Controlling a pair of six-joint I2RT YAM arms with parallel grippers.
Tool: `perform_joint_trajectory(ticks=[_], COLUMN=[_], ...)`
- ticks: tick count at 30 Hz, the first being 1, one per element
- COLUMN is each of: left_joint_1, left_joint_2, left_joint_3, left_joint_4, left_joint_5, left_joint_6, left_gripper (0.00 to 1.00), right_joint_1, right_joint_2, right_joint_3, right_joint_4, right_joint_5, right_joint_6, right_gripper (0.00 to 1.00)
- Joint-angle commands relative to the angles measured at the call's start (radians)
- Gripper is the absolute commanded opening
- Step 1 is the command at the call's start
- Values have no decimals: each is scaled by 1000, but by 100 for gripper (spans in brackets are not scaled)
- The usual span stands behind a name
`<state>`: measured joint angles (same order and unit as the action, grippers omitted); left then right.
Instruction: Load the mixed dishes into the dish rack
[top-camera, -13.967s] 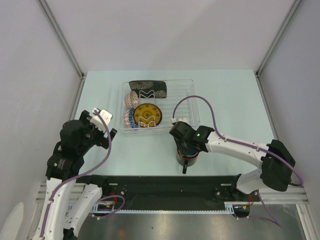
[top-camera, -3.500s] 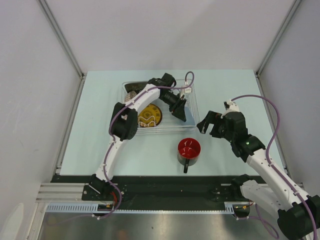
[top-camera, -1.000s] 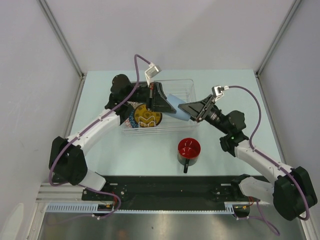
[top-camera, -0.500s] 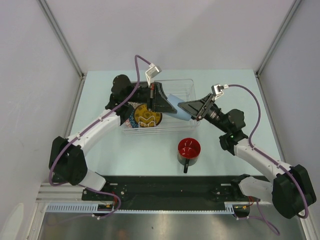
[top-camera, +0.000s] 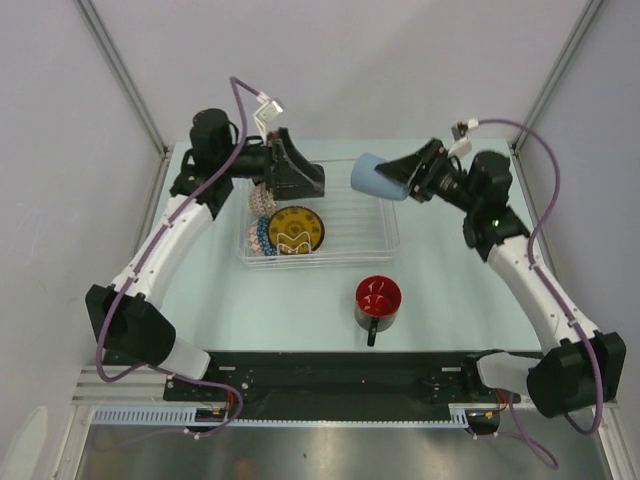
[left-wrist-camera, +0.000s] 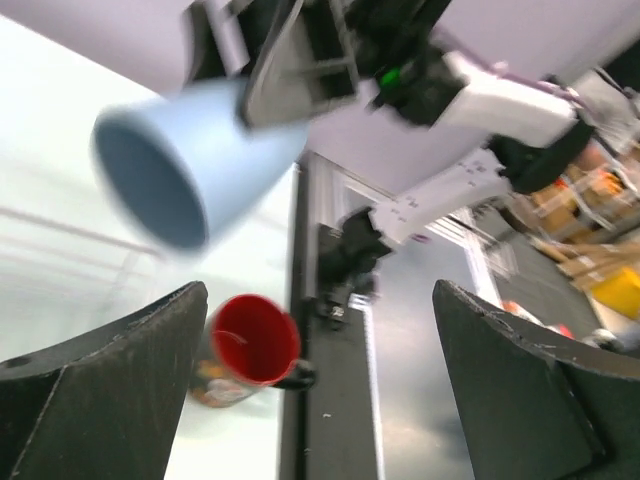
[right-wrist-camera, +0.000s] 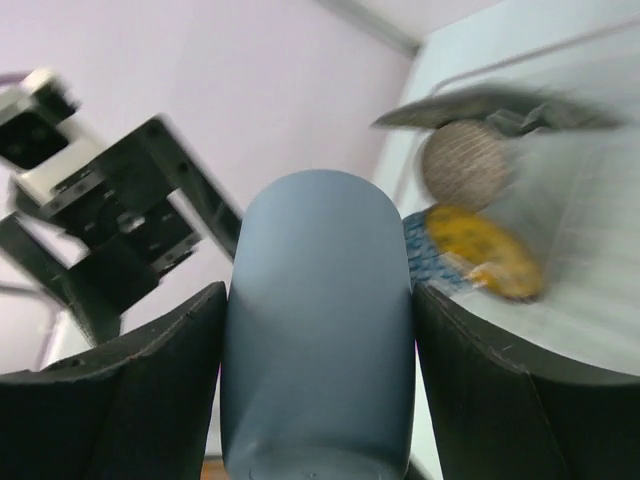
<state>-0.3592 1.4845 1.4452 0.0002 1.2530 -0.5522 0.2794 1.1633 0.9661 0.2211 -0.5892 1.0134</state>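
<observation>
One pale blue cup (top-camera: 370, 177) is clenched in the right end effector (top-camera: 393, 180) above the dish rack (top-camera: 365, 230), far side; left end effector (left-wrist-camera: 320, 290) released.

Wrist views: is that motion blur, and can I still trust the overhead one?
Left wrist: smeared by motion, cup and red mug soft-edged, background out of focus. Right wrist: cup fairly crisp up close, plate behind it streaked. Top external: sharp, evenly lit, only faint shadows.
</observation>
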Motion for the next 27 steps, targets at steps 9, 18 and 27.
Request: perform_joint_trajectory(ticks=[9,18,27], left_joint_1=[436,557,580], left_joint_2=[-135,-133,-136], left_joint_3=[40,-11,-39], left_joint_4=[-569,-859,-881], left_joint_5=[89,31,17], left_joint_6=[579,906,965], left_gripper=[100,100,100], right_joint_1=[142,202,265], right_joint_2=[758,1058,1151], right_joint_3=[1320,1542,1547], right_joint_4=[-1293,-1422,-1382], right_joint_5=[653,870,925], right_joint_6=[-771,-845,-883], right_gripper=[0,0,0])
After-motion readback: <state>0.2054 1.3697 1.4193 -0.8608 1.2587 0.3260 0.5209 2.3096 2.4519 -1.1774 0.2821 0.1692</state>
